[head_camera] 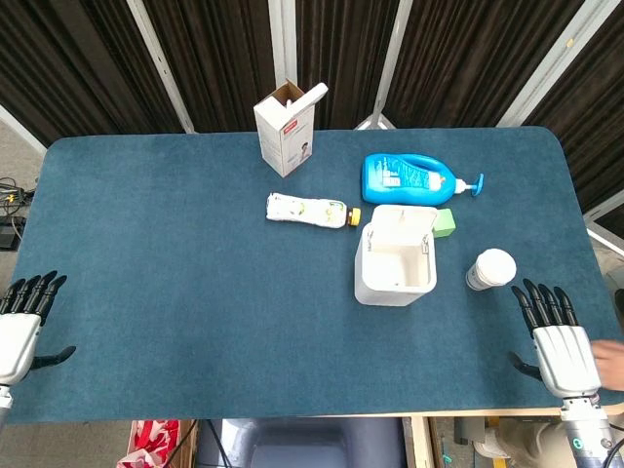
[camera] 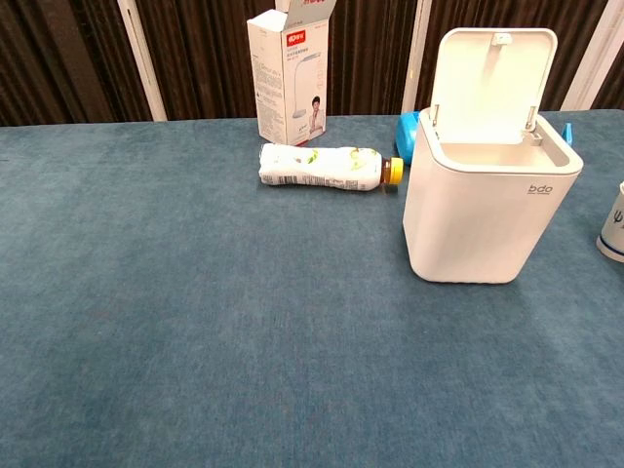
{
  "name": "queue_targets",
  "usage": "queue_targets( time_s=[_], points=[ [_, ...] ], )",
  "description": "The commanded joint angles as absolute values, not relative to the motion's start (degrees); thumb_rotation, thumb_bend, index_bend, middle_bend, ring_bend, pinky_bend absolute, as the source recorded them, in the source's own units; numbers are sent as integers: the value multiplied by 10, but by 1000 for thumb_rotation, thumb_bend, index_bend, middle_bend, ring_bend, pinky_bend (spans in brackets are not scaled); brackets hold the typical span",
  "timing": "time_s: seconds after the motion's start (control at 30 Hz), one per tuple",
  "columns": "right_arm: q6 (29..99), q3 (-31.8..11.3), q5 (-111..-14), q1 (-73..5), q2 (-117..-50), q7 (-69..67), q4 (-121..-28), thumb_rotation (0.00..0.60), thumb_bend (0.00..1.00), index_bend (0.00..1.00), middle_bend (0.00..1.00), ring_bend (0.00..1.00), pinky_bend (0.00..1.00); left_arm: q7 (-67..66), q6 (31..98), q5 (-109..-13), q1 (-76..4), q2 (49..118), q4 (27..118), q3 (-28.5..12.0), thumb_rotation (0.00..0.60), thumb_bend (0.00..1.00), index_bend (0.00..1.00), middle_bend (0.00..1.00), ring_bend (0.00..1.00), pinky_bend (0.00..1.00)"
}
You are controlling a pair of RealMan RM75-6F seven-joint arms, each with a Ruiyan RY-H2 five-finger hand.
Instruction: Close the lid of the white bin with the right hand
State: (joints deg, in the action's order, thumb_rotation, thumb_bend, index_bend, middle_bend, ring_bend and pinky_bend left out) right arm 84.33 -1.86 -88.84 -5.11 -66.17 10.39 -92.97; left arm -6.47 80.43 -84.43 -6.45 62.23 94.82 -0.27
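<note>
The white bin (head_camera: 395,268) (camera: 487,210) stands right of the table's middle. Its lid (head_camera: 403,221) (camera: 490,78) is raised upright at the far side, so the inside is exposed. My right hand (head_camera: 558,343) is held level above the table near the front right table edge, fingers spread and holding nothing, well to the right of the bin and nearer to me. My left hand (head_camera: 19,327) hovers above the front left edge, fingers apart, empty. Neither hand shows in the chest view.
A white cup (head_camera: 489,269) (camera: 613,226) stands between the bin and my right hand. Behind the bin lie a blue bottle (head_camera: 409,178), a green block (head_camera: 445,223), a lying white bottle (head_camera: 307,210) (camera: 322,168), and an open carton (head_camera: 286,130) (camera: 288,73).
</note>
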Motion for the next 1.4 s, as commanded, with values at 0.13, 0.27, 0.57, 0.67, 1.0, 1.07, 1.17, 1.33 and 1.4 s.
queue_targets(
  time_s=[0.13,0.27,0.57,0.67,1.0,1.07,1.17,1.33,1.4],
  points=[
    [846,-19,-890,-51,-663,106,-929,600,181,0,0,0,0,-65,805,-845,-64,622,949,-3,600,0,0,0,0,0],
    [847,-19,-891,-50,-662,103,-932,600,181,0,0,0,0,-65,807,-847,-63,622,949,-2,600,0,0,0,0,0],
    [862,-24,-906,-52,-663,108,-939,600,181,0,0,0,0,-63,815,-850,-60,622,947,-3,600,0,0,0,0,0],
    [866,-33,-902,-55,-659,107,-948,600,181,0,0,0,0,-61,816,-848,-59,621,947,-3,600,0,0,0,0,0],
    [799,-122,-807,-119,-593,99,-1070,600,428,0,609,671,717,-55,815,-846,-60,619,949,-6,600,0,0,0,0,0],
    [764,-148,-761,-142,-569,100,-1107,600,515,0,704,762,773,-54,814,-846,-60,618,949,-5,600,0,0,0,0,0],
    [728,-184,-701,-174,-542,110,-1146,600,599,0,767,818,806,-47,814,-845,-60,617,951,-6,600,0,0,0,0,0],
    [664,-241,-583,-241,-506,134,-1198,600,708,0,806,855,826,-37,807,-842,-61,612,956,-5,600,0,0,0,0,0],
    [641,-255,-538,-265,-498,143,-1206,600,718,0,809,859,829,-34,804,-841,-62,611,958,-5,600,0,0,0,0,0]
  ],
)
